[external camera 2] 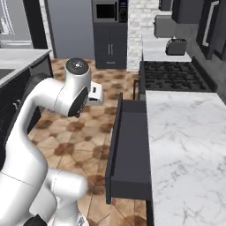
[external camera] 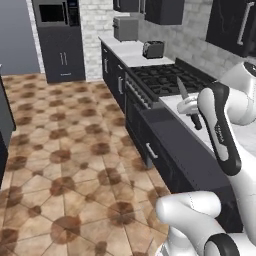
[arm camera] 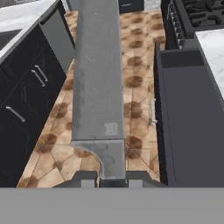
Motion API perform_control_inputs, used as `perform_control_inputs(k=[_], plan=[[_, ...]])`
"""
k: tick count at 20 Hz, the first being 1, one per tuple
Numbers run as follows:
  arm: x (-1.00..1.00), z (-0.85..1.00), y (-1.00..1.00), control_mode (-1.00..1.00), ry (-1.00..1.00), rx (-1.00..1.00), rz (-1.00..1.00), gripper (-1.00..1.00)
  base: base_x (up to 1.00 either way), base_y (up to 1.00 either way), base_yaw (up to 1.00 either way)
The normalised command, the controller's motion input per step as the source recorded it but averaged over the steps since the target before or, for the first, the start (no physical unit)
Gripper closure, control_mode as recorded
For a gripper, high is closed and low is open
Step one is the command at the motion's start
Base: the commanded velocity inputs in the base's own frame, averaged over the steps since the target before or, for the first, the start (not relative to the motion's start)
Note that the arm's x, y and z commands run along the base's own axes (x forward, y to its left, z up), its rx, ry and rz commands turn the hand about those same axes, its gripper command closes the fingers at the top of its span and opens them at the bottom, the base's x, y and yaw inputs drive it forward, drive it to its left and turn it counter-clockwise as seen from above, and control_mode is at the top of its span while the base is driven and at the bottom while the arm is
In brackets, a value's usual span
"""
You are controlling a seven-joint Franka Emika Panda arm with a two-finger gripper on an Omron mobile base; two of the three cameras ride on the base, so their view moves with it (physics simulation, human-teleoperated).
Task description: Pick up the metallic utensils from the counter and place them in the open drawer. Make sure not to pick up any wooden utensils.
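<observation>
Knife (arm camera: 97,87), nearest the hand camera, blade pointing away, clenched in the jaws of the gripper (external camera: 192,112), carried beside the open drawer (external camera 2: 132,145) below the counter (external camera 2: 185,145). Risk, as judged: early release drops it on the floor (external camera: 65,165), or the blade strikes the drawer front.

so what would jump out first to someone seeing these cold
The knife held up in the gripper, blade pointing up, beside the stove. In the hand view its grey blade runs up the middle. Right of it, the open drawer juts from the dark cabinets.
</observation>
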Motion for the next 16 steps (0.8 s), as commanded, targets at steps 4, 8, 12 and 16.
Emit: perform_control_inputs(k=[4, 8, 12, 16], plan=[[0.0, 0.0, 0.0, 1.0, 0.0, 0.0, 0.0, 1.0, -0.33, -0.58, 0.0], [0.0, 0.0, 0.0, 1.0, 0.0, 0.0, 0.0, 1.0, -0.15, -0.15, 0.0], [0.0, 0.0, 0.0, 1.0, 0.0, 0.0, 0.0, 1.0, -0.05, -0.02, 0.05], [0.0, 0.0, 0.0, 1.0, 0.0, 0.0, 0.0, 1.0, -0.21, -0.1, 0.22]])
